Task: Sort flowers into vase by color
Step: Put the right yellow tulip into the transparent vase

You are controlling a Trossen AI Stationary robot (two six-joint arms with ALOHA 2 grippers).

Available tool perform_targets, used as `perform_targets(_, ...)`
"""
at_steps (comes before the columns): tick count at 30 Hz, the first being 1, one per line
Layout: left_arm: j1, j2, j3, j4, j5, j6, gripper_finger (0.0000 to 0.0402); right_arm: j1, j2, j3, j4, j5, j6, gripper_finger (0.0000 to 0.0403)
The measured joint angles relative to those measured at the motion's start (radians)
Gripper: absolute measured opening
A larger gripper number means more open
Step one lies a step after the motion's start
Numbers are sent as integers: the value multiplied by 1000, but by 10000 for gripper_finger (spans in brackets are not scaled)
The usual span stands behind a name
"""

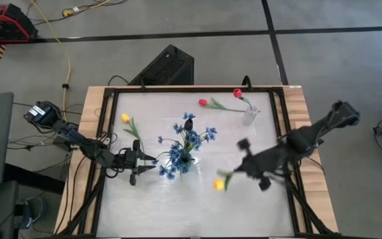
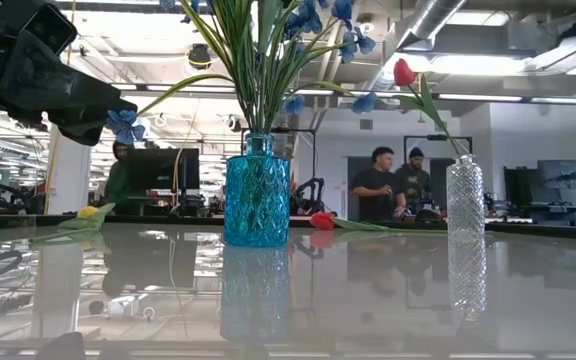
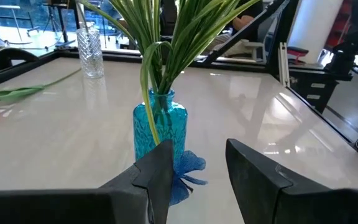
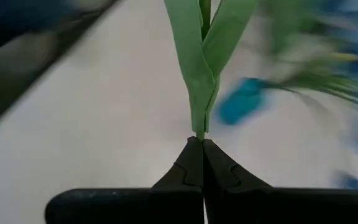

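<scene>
A blue glass vase [image 1: 184,161] stands mid-table and holds several blue sprays [image 1: 190,139]; it also shows in the low view [image 2: 257,200]. A clear vase [image 1: 249,117] at the far right holds one red tulip [image 1: 238,93]. Another red tulip [image 1: 207,103] and a yellow tulip [image 1: 127,120] lie flat on the table. My left gripper [image 1: 150,162] is open and empty, just left of the blue vase [image 3: 159,127], fingers pointing at it. My right gripper [image 1: 235,174] is shut on a second yellow tulip [image 1: 219,184], right of the blue vase. My right gripper pinches the yellow tulip's stem at its lower end [image 4: 199,132], just below where the leaves start, between its two fingertips. The fingers point toward the table's left, and the stem runs straight on ahead of them. The blossom [image 1: 218,185] is at the free end.
A black frame [image 1: 280,126] runs round the tabletop. A dark box [image 1: 168,66] sits behind the far edge. The table's near part [image 1: 178,212] is bare. People stand in the room beyond the table [image 2: 383,185].
</scene>
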Motion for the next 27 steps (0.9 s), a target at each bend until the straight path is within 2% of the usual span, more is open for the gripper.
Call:
perform_targets(7,0,0,0,0,1,-1,137,-43,-324,-245,149,458,122,16)
perform_targets(14,0,0,0,1,1,-8,137,-137,-573,-425,284,765,146,17)
perform_targets(17,0,0,0,1,1,-6,137,-186,-659,-487,350,825,142,17)
perform_targets(23,0,0,0,1,0,-3,137,-286,-772,-579,509,824,112,17)
perform_targets(27,0,0,0,1,-2,5,137,-362,-794,-617,589,819,111,17)
